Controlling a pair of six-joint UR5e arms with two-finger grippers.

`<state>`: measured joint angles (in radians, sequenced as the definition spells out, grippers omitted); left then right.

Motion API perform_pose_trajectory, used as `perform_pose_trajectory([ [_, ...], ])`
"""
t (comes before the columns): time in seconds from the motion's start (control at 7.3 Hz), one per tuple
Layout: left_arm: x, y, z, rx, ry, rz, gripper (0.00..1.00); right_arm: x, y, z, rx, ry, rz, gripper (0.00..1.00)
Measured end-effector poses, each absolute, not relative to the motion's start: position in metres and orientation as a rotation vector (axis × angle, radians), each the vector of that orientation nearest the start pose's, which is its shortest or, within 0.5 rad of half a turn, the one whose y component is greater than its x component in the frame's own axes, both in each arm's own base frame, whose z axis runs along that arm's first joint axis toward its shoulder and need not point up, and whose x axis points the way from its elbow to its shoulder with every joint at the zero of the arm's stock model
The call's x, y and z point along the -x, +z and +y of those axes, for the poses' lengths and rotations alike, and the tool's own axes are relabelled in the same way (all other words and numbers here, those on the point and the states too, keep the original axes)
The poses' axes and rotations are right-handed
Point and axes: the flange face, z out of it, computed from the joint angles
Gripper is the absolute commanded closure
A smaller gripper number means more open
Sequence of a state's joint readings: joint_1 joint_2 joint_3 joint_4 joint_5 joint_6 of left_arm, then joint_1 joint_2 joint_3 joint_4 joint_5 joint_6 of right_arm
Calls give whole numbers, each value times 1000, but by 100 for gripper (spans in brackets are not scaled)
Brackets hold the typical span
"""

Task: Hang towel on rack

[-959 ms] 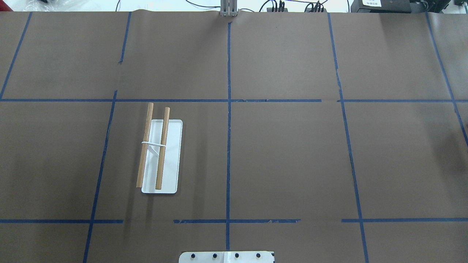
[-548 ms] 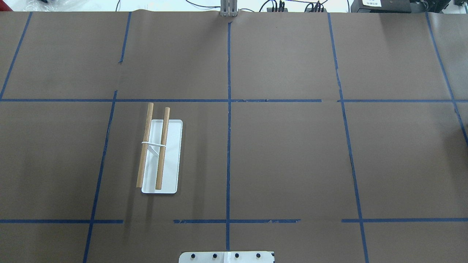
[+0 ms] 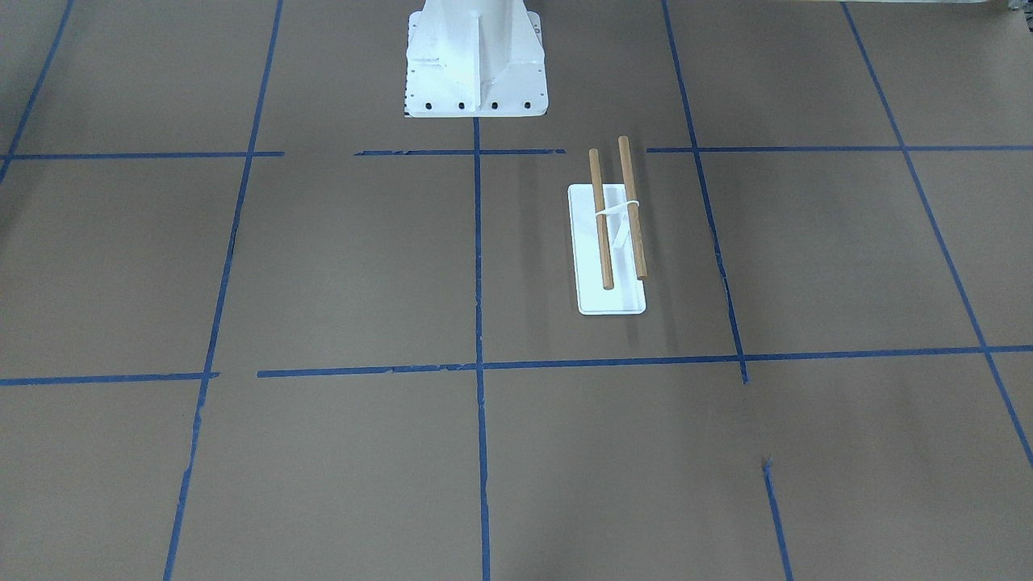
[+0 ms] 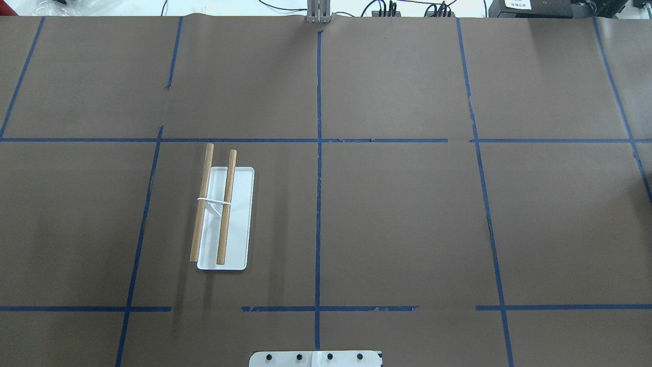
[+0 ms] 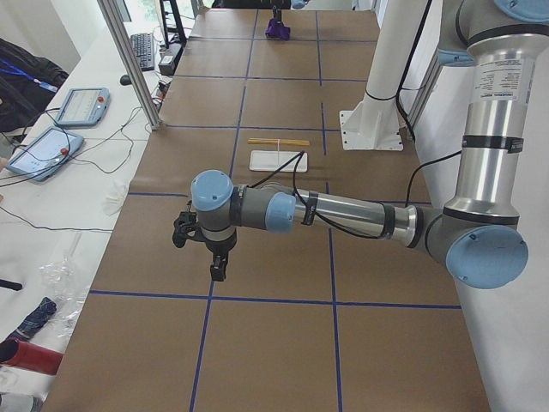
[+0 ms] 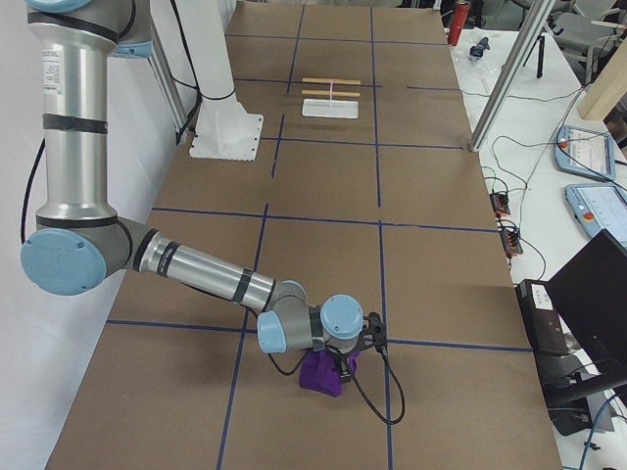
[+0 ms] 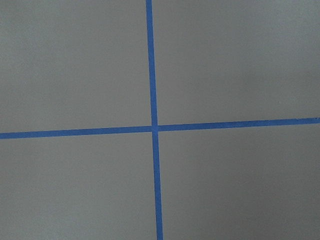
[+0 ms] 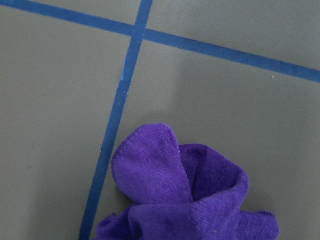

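Note:
The rack has a flat white base, a white upright and two brown wooden dowels; it stands left of the table's middle, but right of it in the front-facing view. Nothing hangs on it. A purple towel lies crumpled on the table at the robot's far right, filling the bottom of the right wrist view. My right gripper is down at the towel; I cannot tell whether it is open or shut. My left gripper hovers over bare table at the far left, pointing down; its state cannot be told.
Brown paper with blue tape lines covers the table. The white bolted pedestal stands at the robot's edge. Tablets and cables lie beyond the far edge. A metal post stands at that edge.

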<state>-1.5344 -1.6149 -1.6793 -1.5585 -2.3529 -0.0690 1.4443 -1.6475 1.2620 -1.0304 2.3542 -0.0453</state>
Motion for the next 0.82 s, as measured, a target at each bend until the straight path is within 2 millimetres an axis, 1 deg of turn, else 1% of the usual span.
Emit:
perform_pose_trajectory([
  [0.14,44,582,-517,-94,25,787,0,-4,792,-441,-109,-230,-777,2],
  [0.27,44,582,-516,-95,25,787,0,-3,795,-439,-103,-233,-766,18],
  [0.41,44,583,-516,-94,25,787,0,0,798,-438,-97,-238,-759,50],
  [0.55,44,584,-515,-93,25,787,0,2,800,-437,-93,-244,-754,86],
  [0.68,44,585,-514,-92,25,787,0,2,801,-436,-92,-249,-752,100],
  [0.82,44,585,-514,-92,26,788,0,3,801,-437,-94,-253,-751,100],
])
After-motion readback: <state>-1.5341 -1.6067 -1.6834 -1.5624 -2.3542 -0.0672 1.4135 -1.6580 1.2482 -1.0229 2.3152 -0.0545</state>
